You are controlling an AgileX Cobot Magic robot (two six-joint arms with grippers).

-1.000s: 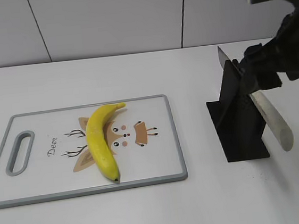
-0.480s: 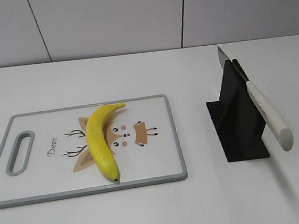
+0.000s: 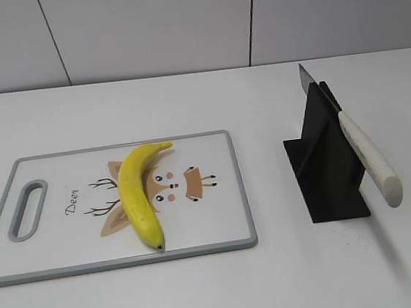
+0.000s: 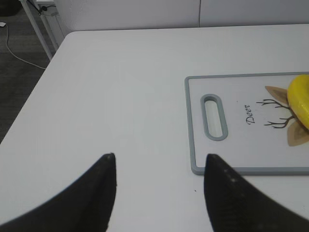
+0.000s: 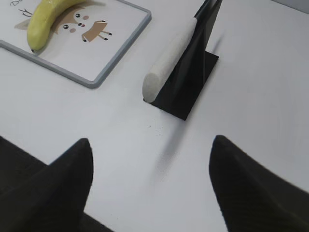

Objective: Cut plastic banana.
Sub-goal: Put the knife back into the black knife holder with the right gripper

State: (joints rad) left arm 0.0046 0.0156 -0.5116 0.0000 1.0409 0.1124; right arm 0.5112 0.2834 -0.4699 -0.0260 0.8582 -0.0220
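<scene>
The yellow plastic banana (image 3: 138,196) lies whole on the white cutting board (image 3: 217,197) with a deer picture; it also shows in the right wrist view (image 5: 46,19) and at the edge of the left wrist view (image 4: 300,96). A knife with a cream handle (image 3: 372,162) rests in a black stand (image 3: 328,163), also seen in the right wrist view (image 5: 169,63). My left gripper (image 4: 159,166) is open and empty over bare table left of the board. My right gripper (image 5: 152,150) is open and empty, in front of the knife stand. Neither gripper shows in the exterior view.
The cutting board (image 4: 241,145) has a grey rim and a handle slot (image 4: 214,117) at its left end. The table's left edge (image 4: 43,77) drops to a dark floor. A white wall stands behind the table.
My right arm, which was at the knife handle a second ago, has pulled away out of the exterior view. The knife stays in its stand. The banana has not moved.
</scene>
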